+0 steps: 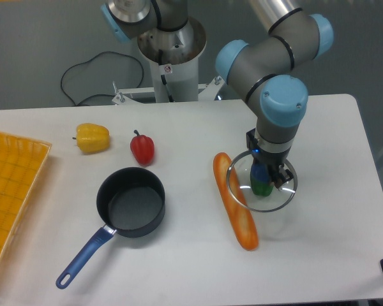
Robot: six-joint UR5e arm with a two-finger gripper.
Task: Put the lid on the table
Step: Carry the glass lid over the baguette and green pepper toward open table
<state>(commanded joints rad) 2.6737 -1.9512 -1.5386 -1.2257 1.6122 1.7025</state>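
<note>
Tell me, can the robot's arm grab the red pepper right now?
Probably not right away. The gripper is shut on the lid, held over the green pepper. The red pepper sits in the open with nothing over it, so once the lid is down, it looks reachable.

The lid [262,182] hangs over the table [332,146], right of the baguette [235,203] and saucepan [131,203].

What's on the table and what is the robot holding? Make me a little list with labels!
holder: gripper, shut on the lid's knob
lid: glass, in front of green pepper and baguette
pot: open, blue handle
peppers: yellow pepper, red pepper
left edge: yellow tray
surface: white table
</note>
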